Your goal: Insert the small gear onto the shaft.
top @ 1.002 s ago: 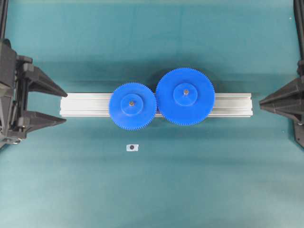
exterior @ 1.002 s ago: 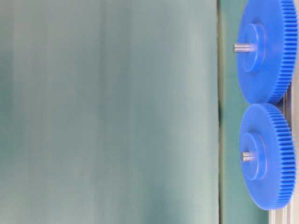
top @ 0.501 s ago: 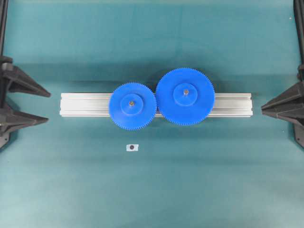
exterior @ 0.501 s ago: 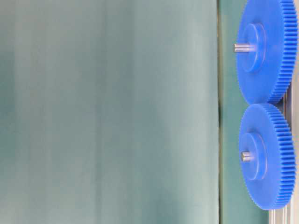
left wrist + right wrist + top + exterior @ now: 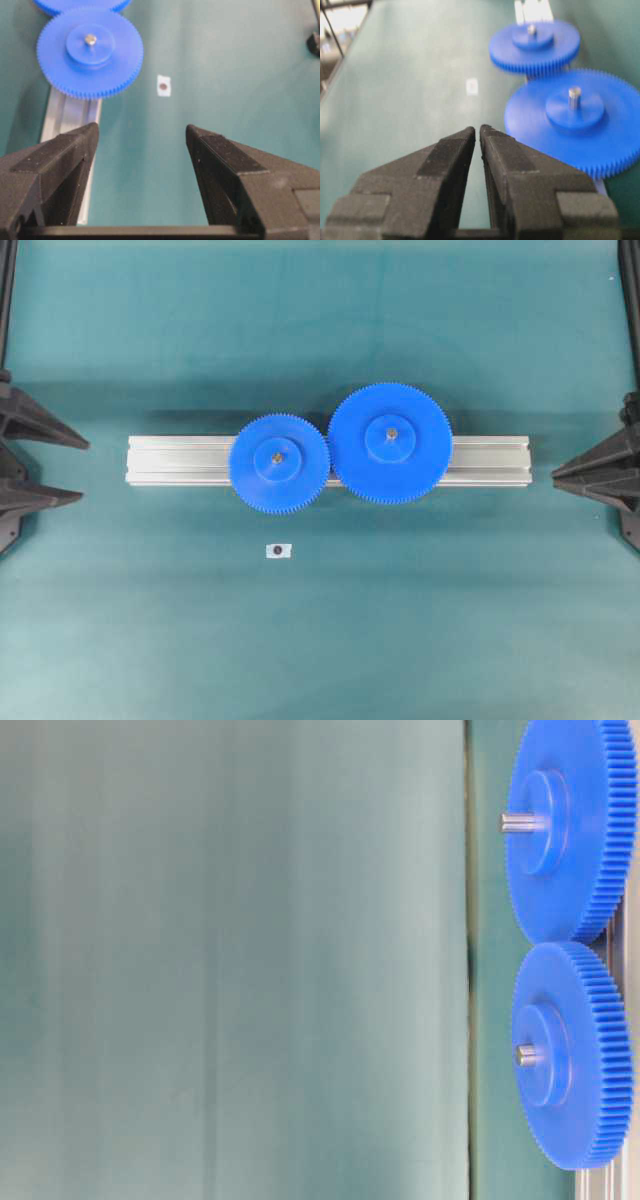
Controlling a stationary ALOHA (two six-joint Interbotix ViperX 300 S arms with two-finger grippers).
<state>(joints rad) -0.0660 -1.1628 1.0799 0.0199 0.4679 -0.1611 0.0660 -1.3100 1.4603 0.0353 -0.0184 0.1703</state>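
Note:
The small gear [image 5: 300, 478] sits flat on the aluminium rail [image 5: 180, 460], and the tip of the shaft [image 5: 277, 454] pokes up through its hub. From table level the gear [image 5: 585, 1060] shows the pin [image 5: 525, 1055] standing out of its centre. My left gripper [image 5: 84, 471] is at the far left edge, open and empty, well apart from the gear [image 5: 112, 60] and shaft [image 5: 90, 39] ahead of it [image 5: 142, 128]. My right gripper [image 5: 555, 476] waits at the far right, shut on nothing [image 5: 478, 129].
A wider blue gear [image 5: 420, 465] sits on its own pin, meshed against the small gear's right side. A tiny white tag with a dark dot [image 5: 278, 551] lies on the teal mat in front of the rail.
My left gripper has drawn back leftward, away from the rail's end, staying open. The right gripper lowered slightly. The gears have not moved.

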